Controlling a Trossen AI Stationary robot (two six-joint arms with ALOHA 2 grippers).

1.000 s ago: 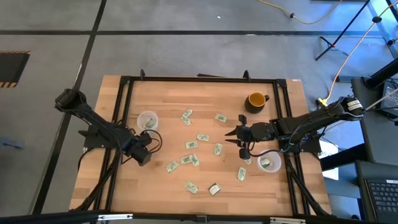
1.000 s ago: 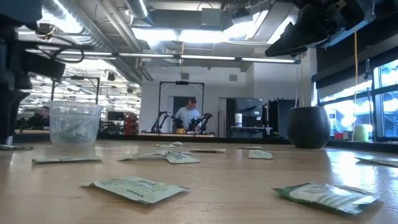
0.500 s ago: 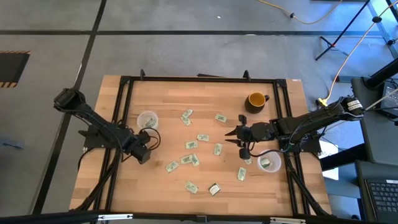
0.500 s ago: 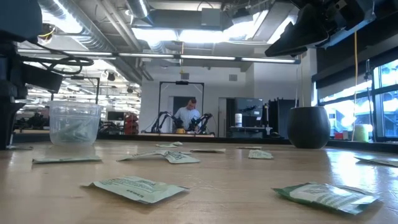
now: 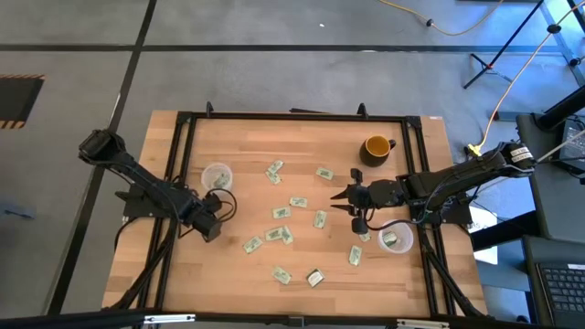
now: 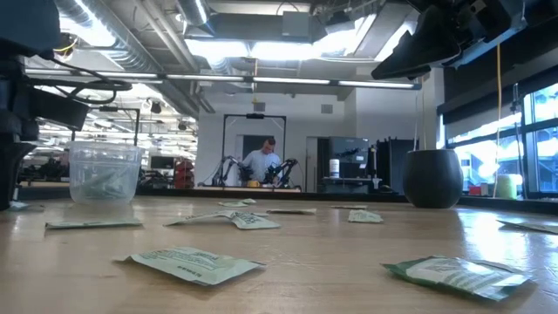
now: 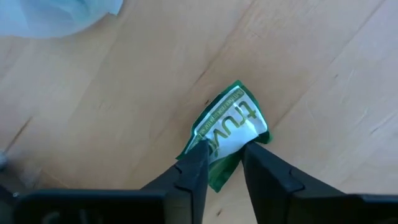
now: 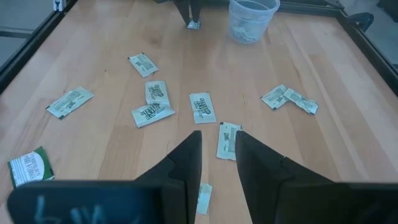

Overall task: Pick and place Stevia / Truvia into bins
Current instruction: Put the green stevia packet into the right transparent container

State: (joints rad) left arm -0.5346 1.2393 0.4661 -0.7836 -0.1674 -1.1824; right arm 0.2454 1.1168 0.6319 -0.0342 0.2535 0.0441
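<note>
**Left tool closing on a Truvia packet beside its cup**

Between the earlier high views and this one, the left arm drew slightly back toward the desk's left edge and its fingers narrowed from about half open; the right arm did not move.

Left arm. In the left wrist view, the left tool (image 7: pixel 222 163) stood low over the wooden desk (image 5: pixel 247 155) with both fingertips (image 7: pixel 200 154) pressed against one crumpled Truvia packet (image 7: pixel 229 127), green and white with its brand lettering legible. The fingers appeared to pinch the packet's near end, though the packet lay on the wood and was not lifted. A corner of the clear cup (image 5: pixel 217 176), the left bin, showed just beyond. In the high view, the tool (image 5: pixel 210 222) lay near that cup, on the side toward the desk's front.

Right arm. The right tool (image 5: pixel 358 198) hung above the middle right of the desk, its fingers partly apart and holding nothing, as the right wrist view (image 8: pixel 216 149) showed. The second clear cup (image 5: pixel 395 239), already holding packets, stood near it toward the front right corner. A yellow mug (image 5: pixel 377 146) stood behind.

Remaining work. About a dozen packets (image 5: pixel 281 212) lay scattered across the desk's middle. The closing grip suggested a pick in progress; the likely next step was a lift and a short carry to the left cup.
</note>
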